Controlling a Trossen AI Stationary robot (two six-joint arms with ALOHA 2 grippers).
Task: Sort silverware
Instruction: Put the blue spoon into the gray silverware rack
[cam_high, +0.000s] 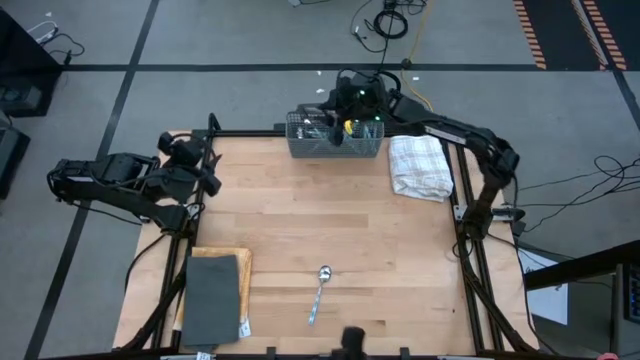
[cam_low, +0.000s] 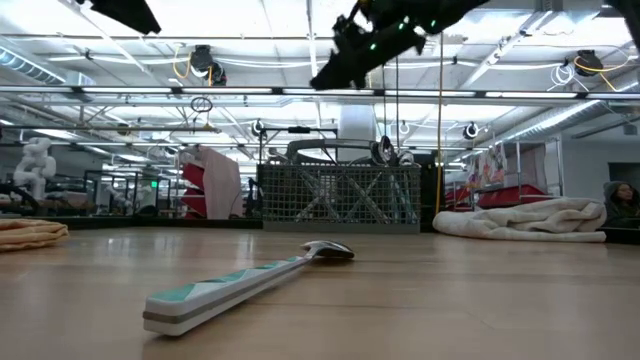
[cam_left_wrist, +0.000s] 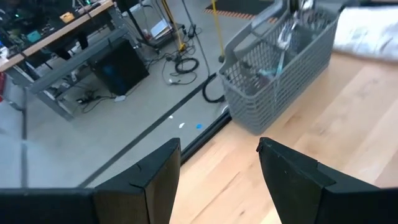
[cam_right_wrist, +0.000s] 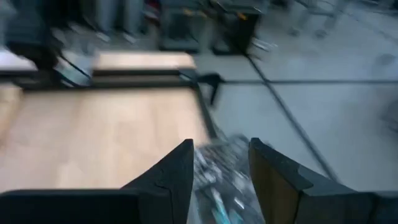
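One spoon with a light blue patterned handle lies flat on the table near its near edge; in the low view the spoon points its bowl away. More silverware stands in the grey mesh basket at the far edge. My right gripper hovers open above the basket, and in its wrist view the open right gripper has silverware below the gap. My left gripper waits open over the table's far left corner, and past the open left gripper the basket shows.
A white folded towel lies right of the basket. A dark grey mat rests on a wooden board at the near left. The table's middle is bare wood. Cables lie on the floor beyond the far edge.
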